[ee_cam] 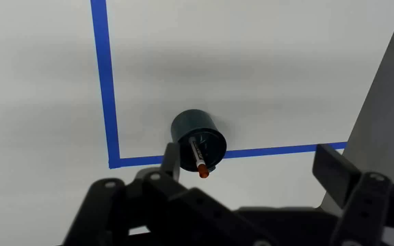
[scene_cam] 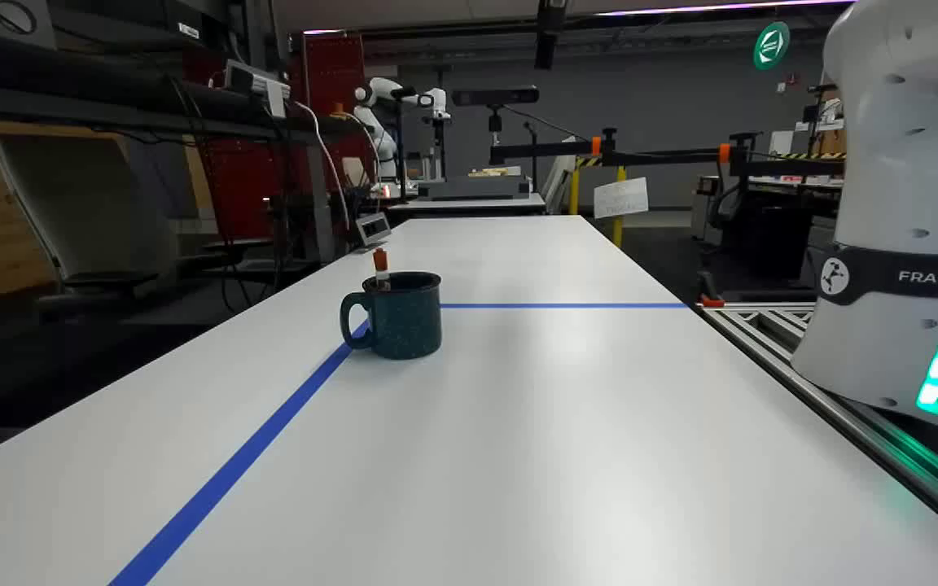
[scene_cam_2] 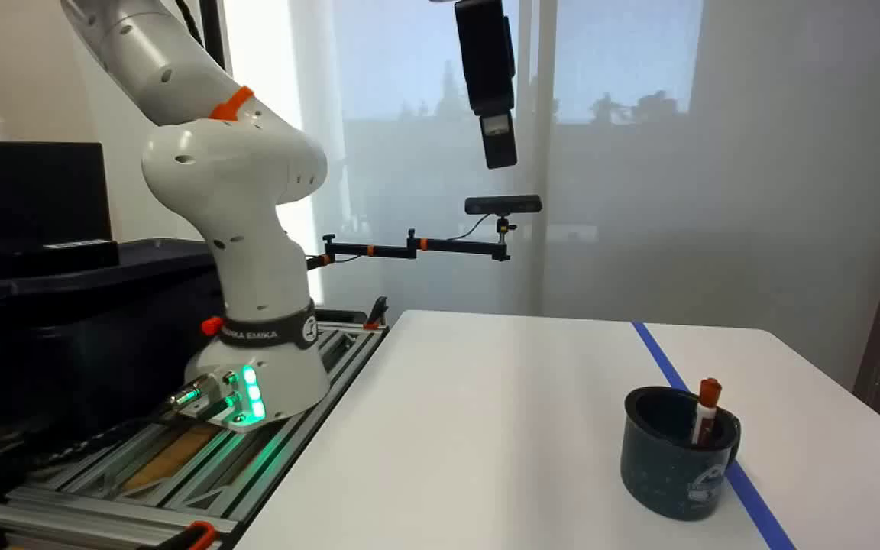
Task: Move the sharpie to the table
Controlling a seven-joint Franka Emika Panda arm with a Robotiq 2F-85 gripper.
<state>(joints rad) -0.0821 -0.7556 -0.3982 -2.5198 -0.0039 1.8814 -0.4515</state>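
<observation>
The sharpie is a white-bodied marker with a reddish-brown cap. It stands tilted inside the dark teal mug, cap end up and sticking out above the rim; its lower end is hidden in an exterior view. The wrist view shows the sharpie leaning in the mug. The mug stands on the white table over a blue tape line. My gripper is wide open and empty. In an exterior view the gripper hangs high above the table, apart from the mug.
Blue tape lines cross the table. The robot base stands on a metal frame at the table's edge. A camera on a black arm rises behind the table. A small grey device sits at the table's far edge.
</observation>
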